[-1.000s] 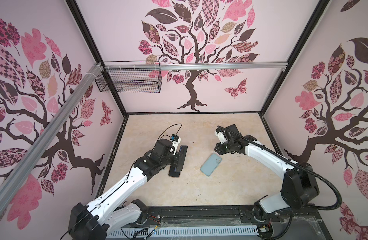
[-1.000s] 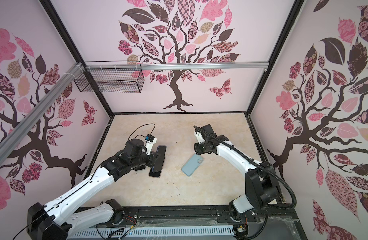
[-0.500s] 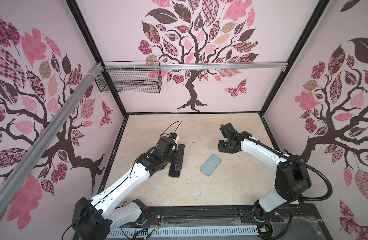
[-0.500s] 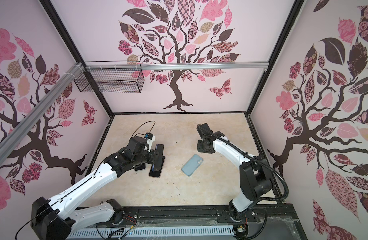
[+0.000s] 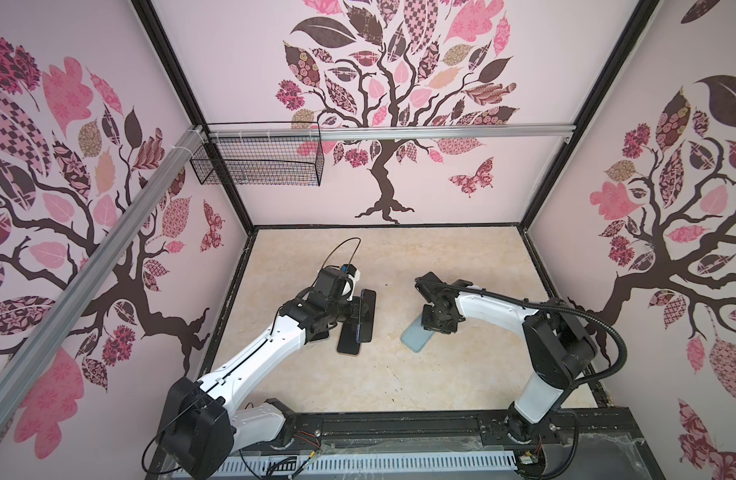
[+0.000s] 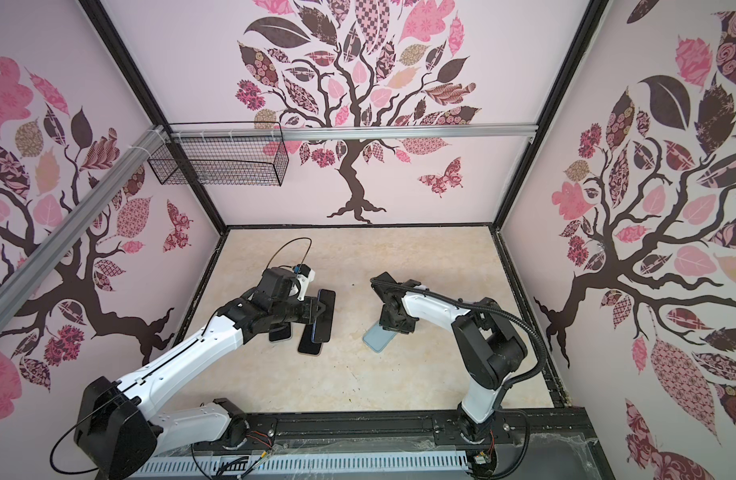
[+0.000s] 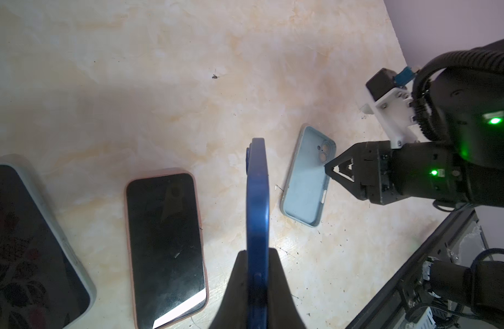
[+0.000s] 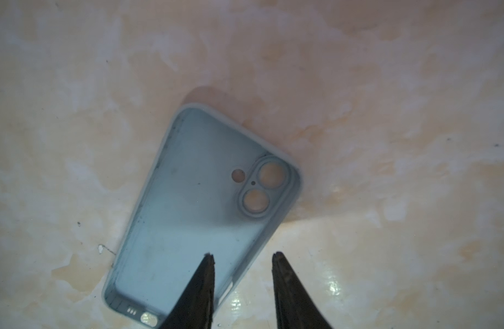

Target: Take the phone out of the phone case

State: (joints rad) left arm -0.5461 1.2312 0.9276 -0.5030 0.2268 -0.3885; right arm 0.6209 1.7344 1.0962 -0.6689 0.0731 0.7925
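Observation:
The blue phone (image 7: 256,199) is out of its case and stands on edge between the fingers of my left gripper (image 7: 257,250), which is shut on it. In both top views it hangs well above the table (image 5: 367,307) (image 6: 324,316). The empty light-blue phone case (image 8: 188,228) lies open side up on the table (image 5: 414,340) (image 6: 374,340) (image 7: 306,182). My right gripper (image 8: 243,254) hovers open over the case's camera end (image 5: 437,326). One fingertip is above the case's inside, the other outside its side wall.
A phone in a pink case (image 7: 165,245) lies screen up left of the held phone (image 5: 348,345). A phone in a grey case (image 7: 31,242) lies further left, partly under my left arm. A wire basket (image 5: 256,162) hangs on the back wall.
My right gripper has come nearer and lower, from behind the light-blue case to over it. The left gripper still holds the blue phone in nearly the same place.

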